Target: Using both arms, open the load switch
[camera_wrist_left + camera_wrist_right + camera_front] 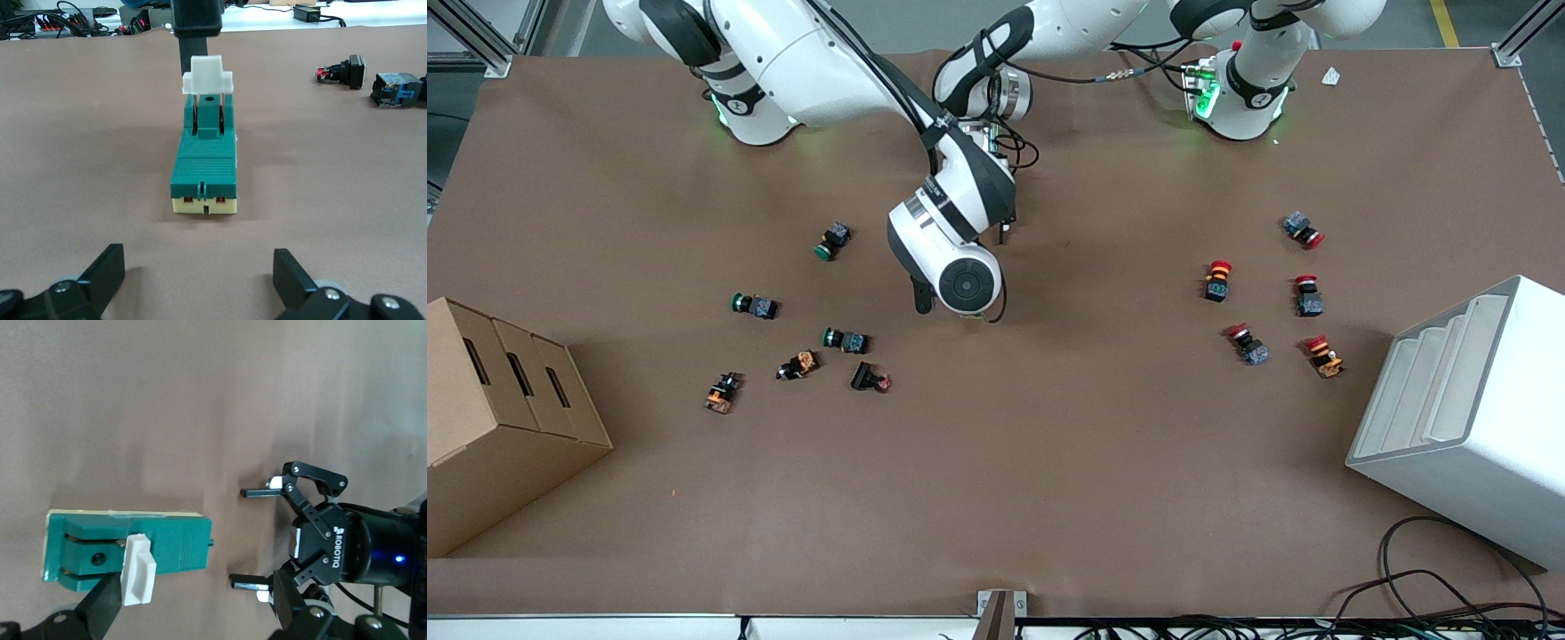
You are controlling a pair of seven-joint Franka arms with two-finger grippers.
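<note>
Load switch (pixel 204 170) on table; left gripper (pixel 197 280) fingers spread, empty; right gripper (pixel 190 613) fingers beside white lever (pixel 139 577)

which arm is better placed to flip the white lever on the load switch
Right, likely. The right claw sits directly over the load switch, one finger beside the white lever. The left claw is open, low and level with the switch's other end, better suited to bracing the body.

From the front I can't see the load switch (pixel 204 167); my right arm's wrist covers it, under the right gripper (pixel 193 613).
</note>
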